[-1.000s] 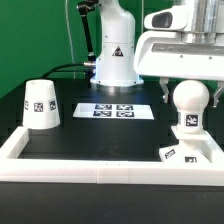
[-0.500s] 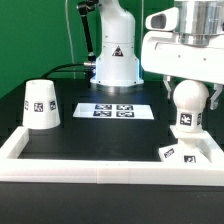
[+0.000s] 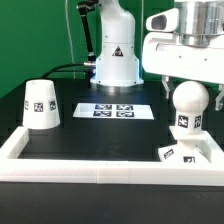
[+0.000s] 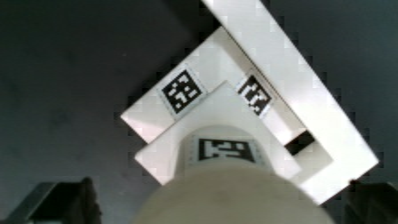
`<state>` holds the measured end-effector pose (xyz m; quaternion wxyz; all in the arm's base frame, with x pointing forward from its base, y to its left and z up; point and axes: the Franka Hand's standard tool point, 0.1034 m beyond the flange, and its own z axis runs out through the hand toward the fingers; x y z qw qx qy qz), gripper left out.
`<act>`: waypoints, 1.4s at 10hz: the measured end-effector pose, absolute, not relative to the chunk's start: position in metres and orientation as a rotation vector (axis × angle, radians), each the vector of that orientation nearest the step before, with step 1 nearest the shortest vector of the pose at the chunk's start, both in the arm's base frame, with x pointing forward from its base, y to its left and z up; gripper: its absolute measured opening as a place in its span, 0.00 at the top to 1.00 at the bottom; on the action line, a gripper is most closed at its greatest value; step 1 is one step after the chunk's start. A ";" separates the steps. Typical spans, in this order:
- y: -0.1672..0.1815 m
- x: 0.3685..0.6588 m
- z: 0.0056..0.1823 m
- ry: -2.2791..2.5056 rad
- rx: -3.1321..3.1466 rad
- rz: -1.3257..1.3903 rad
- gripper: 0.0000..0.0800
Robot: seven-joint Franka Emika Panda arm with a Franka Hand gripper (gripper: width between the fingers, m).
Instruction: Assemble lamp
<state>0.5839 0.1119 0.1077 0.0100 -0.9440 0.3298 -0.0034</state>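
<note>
The white bulb [image 3: 187, 106] stands upright on the flat square base [image 3: 193, 155] at the exterior view's right, its ball top up. My gripper [image 3: 188, 92] hangs over it, open, with one finger [image 3: 163, 92] on each side of the ball and apart from it. In the wrist view the ball [image 4: 222, 195] fills the lower part, with the base [image 4: 222, 85] beneath it and a dark finger [image 4: 54, 203] at each side. The tapered shade [image 3: 40, 104] stands alone at the exterior view's left.
The marker board [image 3: 111, 110] lies at the middle back. The robot's white pedestal [image 3: 115, 55] stands behind it. A low white wall [image 3: 100, 173] runs along the front and sides of the black table.
My gripper has opened wider above the bulb. The bulb has turned on the base; the base and shade have not moved.
</note>
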 end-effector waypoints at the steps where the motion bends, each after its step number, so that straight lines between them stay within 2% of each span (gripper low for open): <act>1: 0.114 0.584 0.107 0.911 -2.985 -0.019 0.13; 5: 0.114 0.585 0.107 0.231 -3.111 -0.049 0.13; 12: 0.108 0.585 0.105 -0.525 -3.085 -0.059 0.13; 14: 0.103 0.588 0.105 -0.947 -2.996 -0.075 0.13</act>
